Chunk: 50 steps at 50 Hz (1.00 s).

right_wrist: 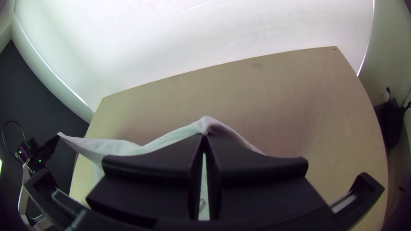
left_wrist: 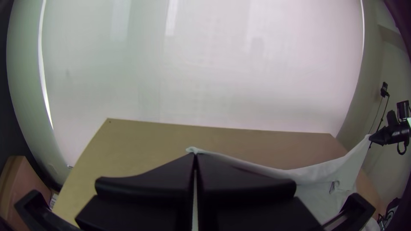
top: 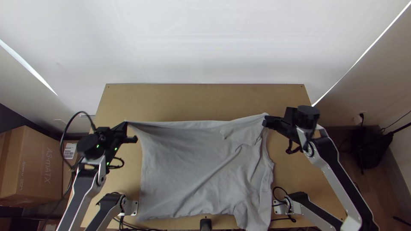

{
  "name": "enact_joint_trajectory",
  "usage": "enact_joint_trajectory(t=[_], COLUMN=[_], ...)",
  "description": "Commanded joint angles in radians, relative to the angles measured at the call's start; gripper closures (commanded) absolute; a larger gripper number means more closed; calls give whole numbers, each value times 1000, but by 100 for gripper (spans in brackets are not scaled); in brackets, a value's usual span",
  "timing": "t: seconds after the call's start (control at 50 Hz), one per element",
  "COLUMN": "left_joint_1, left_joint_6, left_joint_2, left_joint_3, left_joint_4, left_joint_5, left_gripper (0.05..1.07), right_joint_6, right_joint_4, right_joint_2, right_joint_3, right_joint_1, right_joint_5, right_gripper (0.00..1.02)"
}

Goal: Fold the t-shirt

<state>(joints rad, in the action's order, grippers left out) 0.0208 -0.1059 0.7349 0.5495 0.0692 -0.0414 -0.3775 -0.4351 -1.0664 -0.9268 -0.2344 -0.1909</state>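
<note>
1. Over the table's (top: pixel 205 96) left side, we see our left gripper (top: pixel 126 124) closed, its fingertips pinching one corner of the grey t-shirt (top: pixel 192 167).
2. Across the table's middle, the shirt is strung between both grippers—top edge raised, probably so we can straighten it before folding; its lower part drapes, creased, toward the table's near edge.
3. Over the table's right side, our right gripper (top: pixel 265 121) is closed too, gripping the same edge—likely to share the pull.
</note>
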Motion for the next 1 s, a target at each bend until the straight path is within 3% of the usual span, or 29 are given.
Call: enact_joint_trajectory(t=[0.0,0.4,0.7,0.98], left_joint_1=[10,25,-24,-47], left_joint_6=[-32,-83,-87,-121], left_joint_2=[201,883,1152,1328], left_joint_3=[36,440,741,1024], left_joint_4=[-91,-106,0,142], left_joint_5=[-2,0,-26,-23], left_gripper=[105,105,105,105], right_joint_6=[-21,29,55,51], right_joint_4=[81,133,113,10], right_joint_2=[-129,-618,-857,-1063], right_joint_3=[-1,-254,-500,-814], right_joint_1=[6,70,127,145], right_joint_5=[10,5,5,11], right_gripper=[100,100,100,100])
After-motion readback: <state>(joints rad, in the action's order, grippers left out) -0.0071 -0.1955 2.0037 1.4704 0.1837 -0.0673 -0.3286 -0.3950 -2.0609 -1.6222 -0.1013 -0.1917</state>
